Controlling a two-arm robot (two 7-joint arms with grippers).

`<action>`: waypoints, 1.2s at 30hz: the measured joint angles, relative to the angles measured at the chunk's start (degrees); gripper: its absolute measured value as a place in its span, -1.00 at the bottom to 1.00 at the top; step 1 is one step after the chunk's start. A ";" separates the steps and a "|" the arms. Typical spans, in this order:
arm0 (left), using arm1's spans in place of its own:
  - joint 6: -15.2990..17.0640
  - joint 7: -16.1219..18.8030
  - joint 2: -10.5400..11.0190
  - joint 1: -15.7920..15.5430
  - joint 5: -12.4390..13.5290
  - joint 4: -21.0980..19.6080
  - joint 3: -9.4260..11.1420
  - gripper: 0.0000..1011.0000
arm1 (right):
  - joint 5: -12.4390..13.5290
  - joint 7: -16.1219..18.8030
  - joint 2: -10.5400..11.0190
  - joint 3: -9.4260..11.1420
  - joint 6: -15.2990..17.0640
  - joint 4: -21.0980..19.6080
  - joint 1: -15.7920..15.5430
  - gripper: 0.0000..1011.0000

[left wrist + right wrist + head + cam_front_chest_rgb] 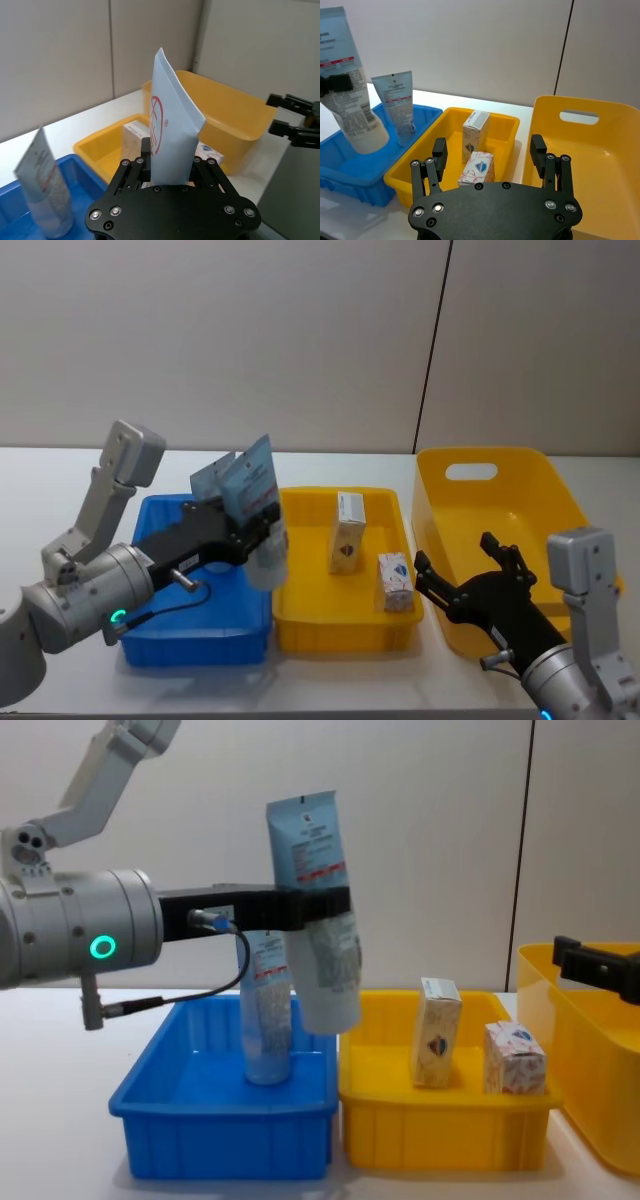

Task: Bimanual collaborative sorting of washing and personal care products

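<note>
My left gripper (262, 520) is shut on a pale blue squeeze tube (318, 920), held tilted with its cap down above the blue tray's right edge. The same tube (170, 132) rises between the fingers in the left wrist view. A second tube (265, 1020) stands upright in the blue tray (220, 1130). Two small white cartons (347, 530) (395, 582) stand in the shallow yellow tray (345, 632). My right gripper (460, 558) hovers open to the right of that tray, over the front of the deep yellow bin (500, 502), holding nothing.
The three containers sit side by side on a white table (60, 500), blue on the left, deep yellow bin on the right. A plain wall stands close behind. Bare table lies left of the blue tray and along the front edge.
</note>
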 joint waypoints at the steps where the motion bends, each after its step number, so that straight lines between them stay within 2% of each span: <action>1: -0.21 -0.66 -0.09 -0.21 -0.27 0.35 0.22 -0.37 | 0.00 0.00 0.00 0.00 0.00 0.00 0.00 0.98; 10: -1.00 -3.25 -0.38 -0.97 -1.36 1.72 1.00 -0.37 | 2.65 3.78 1.84 0.86 2.69 -2.09 -0.46 0.98; 22: -1.50 -4.94 -0.57 -1.46 -2.07 2.58 1.55 -0.37 | 7.34 11.39 6.46 1.52 7.93 -4.99 -0.30 0.98; 29: -1.63 -5.37 -0.61 -1.60 -2.24 2.81 1.69 -0.37 | 8.64 15.93 9.37 0.25 10.52 -5.61 1.23 0.98; 36: -1.69 -5.60 -0.64 -1.67 -2.34 2.95 1.75 -0.37 | 8.08 18.91 10.95 -2.73 11.97 -5.00 4.03 0.98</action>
